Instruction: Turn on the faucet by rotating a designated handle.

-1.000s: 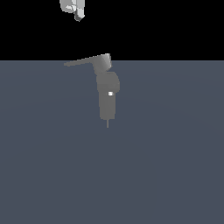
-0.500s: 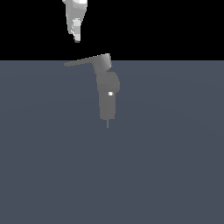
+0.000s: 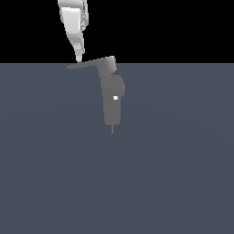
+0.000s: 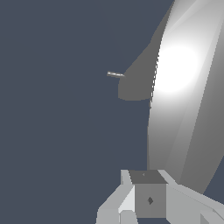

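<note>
The faucet [image 3: 112,103] stands upright near the middle of the desk [image 3: 183,173], and its handle [image 3: 89,64] sticks out toward the exterior view's left as a long thin bar tapering to a point. You'll likely find it rigid and light, turning on its joint, so push near the tip for leverage instead of gripping. Your end effector [image 3: 78,58] hangs just above that tip; whether it is open or closed, you cannot tell here. Nothing else shows nearby, and only the faucet's body sits close to the swing.
</note>
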{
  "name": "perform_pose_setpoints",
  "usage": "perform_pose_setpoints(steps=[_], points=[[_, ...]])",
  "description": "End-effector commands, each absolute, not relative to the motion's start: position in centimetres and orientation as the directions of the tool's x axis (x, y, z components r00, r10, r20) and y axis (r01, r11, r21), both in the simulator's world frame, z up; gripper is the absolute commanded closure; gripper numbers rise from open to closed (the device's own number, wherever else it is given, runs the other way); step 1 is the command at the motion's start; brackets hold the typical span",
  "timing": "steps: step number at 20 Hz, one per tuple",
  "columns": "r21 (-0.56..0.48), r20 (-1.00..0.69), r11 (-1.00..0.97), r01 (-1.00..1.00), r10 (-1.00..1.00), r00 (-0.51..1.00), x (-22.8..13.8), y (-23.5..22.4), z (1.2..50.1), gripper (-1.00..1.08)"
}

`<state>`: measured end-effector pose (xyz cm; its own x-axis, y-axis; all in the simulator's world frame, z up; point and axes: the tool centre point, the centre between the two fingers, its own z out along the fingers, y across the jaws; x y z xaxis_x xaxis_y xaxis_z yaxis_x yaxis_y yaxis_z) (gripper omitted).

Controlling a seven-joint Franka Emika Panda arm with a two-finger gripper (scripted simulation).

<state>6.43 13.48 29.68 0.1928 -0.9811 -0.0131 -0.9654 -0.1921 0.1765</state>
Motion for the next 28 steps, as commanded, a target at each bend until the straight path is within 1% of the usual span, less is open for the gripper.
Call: perform_pose_setpoints(steps=[1,9,17,28], points=[[0.182,-0.009,-0.151,-0.972,-0.988,0.152,7.0,13.9,28.6,1.08],[0.194,-0.001,-0.078,-0.978,-0.997,0.079,7.9,14.7,26.6,1.08],[0.196,0.000,-0.070,-0.978,-0.997,0.071,8.0,14.8,26.3,1.08],[0.196,0.000,-0.069,-0.978,-0.997,0.071,5.4,14.6,26.8,1.08]])
